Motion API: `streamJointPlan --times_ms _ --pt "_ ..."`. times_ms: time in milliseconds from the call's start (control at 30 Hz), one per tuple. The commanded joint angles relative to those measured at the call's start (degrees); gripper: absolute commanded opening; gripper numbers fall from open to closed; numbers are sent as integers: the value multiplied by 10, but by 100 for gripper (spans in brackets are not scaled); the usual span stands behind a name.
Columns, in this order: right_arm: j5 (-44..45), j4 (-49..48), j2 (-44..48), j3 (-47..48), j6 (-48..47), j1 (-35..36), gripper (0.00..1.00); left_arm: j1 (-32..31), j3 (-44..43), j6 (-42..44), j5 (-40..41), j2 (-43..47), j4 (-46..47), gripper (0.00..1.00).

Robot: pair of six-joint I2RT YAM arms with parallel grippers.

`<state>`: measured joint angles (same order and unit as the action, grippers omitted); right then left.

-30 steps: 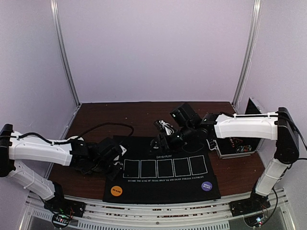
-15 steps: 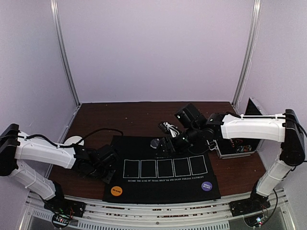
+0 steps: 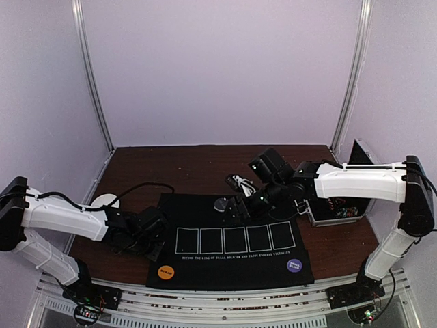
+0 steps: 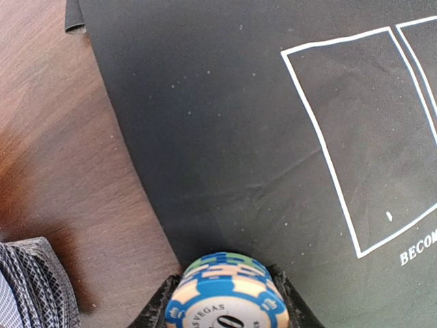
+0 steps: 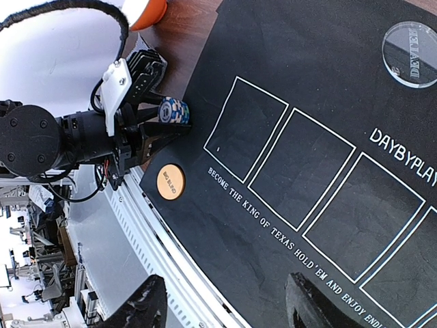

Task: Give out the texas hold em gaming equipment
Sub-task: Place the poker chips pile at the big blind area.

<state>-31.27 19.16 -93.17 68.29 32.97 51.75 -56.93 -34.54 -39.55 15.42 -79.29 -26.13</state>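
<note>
My left gripper (image 3: 156, 236) is shut on a small blue, cream and green striped chip stack (image 4: 229, 275), low over the left edge of the black mat (image 3: 232, 270). The stack also shows in the right wrist view (image 5: 173, 110). My right gripper (image 3: 237, 203) hangs open and empty over the mat's far edge, right beside the clear dealer disc (image 3: 220, 203) lying on the mat. An orange blind disc (image 3: 165, 271) lies at the mat's near left corner and a purple blind disc (image 3: 294, 265) at its near right corner. Playing cards are in view on the table left of the mat.
The silver case (image 3: 340, 205) stands open at the right, behind the right arm. A white round object (image 3: 104, 202) lies on the brown table left of the mat. A black cable (image 3: 147, 184) runs across the table behind the left arm. A metal rail (image 3: 225, 301) borders the near edge.
The left gripper has moved with the chip stack toward the mat's near left edge. The right gripper has drawn back to the right, and the clear dealer disc now shows on the mat.
</note>
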Motion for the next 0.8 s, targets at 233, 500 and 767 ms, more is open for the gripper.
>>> streamJointPlan --times_ms 233,500,767 --pt "10 22 4 5 -10 0 62 3 14 2 -33 -45 32 40" --pt "12 29 1 15 -12 -1 62 3 6 3 -10 -43 -1 52" --pt "13 40 0 25 -18 0 63 3 -5 12 -8 -39 -23 66"
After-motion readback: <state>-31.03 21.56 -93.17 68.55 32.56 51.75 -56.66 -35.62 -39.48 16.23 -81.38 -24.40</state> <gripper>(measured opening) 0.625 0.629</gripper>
